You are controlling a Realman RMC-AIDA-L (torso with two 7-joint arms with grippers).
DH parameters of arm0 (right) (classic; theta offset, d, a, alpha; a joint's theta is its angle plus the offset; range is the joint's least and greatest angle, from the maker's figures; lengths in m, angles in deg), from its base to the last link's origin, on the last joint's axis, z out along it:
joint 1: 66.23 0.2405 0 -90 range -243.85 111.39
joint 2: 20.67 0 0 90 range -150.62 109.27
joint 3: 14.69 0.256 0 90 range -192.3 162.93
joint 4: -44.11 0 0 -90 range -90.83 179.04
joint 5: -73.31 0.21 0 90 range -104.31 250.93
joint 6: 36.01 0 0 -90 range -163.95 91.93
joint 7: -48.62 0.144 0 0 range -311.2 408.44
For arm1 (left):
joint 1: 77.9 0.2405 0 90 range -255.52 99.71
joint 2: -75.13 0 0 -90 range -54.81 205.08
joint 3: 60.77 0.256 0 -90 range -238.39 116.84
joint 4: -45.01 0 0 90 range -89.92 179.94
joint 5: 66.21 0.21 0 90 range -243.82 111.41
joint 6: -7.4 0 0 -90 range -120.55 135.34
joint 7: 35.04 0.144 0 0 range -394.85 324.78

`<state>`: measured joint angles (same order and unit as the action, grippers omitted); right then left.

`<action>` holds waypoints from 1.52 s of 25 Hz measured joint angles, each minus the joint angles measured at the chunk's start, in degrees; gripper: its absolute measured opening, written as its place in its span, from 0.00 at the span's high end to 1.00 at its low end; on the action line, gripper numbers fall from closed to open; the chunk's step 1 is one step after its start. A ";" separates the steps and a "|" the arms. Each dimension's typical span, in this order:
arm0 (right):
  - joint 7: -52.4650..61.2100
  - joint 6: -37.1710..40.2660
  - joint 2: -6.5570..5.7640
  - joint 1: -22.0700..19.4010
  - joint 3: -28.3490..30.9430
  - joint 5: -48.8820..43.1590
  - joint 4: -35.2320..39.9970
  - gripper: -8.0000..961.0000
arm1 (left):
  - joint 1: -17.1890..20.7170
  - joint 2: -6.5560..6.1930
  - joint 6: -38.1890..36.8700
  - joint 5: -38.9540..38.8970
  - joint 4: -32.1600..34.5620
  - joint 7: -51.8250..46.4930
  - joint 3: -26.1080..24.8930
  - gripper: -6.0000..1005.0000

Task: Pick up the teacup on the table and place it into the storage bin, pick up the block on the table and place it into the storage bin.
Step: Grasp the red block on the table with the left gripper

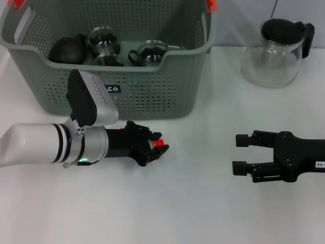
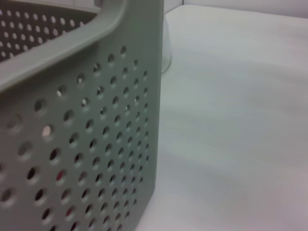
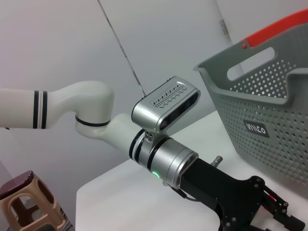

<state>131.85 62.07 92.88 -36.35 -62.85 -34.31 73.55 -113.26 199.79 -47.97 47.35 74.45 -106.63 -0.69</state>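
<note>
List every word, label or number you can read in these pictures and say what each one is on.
"MILCO", as far as it can be read: white lettering on the small black label on the perforated wall of the large grey-green plastic storage bin. In the head view the left arm partly hides it.

Small white sticker on the black right gripper: dark characters, too small to read.

No other text is visible.

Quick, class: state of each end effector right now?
Left end effector: closed on the red block, low over the table.
Right end effector: open, empty.
</note>
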 joint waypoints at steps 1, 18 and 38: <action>0.00 0.00 0.01 0.00 0.00 0.01 0.00 0.02 | -0.03 -0.01 0.00 0.00 0.00 -0.06 -0.17 0.55; -0.37 0.44 0.09 -0.41 0.69 0.16 0.18 0.02 | 3.86 -0.39 -13.89 0.00 11.92 -7.48 -2.78 0.92; -0.53 0.44 -0.10 -0.26 0.70 0.17 0.18 0.02 | 2.59 -0.35 -7.45 0.79 8.62 -8.00 1.31 0.44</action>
<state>131.32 62.51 92.79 -36.61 -62.15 -34.14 73.73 -110.66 199.44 -55.42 48.14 83.07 -114.63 0.62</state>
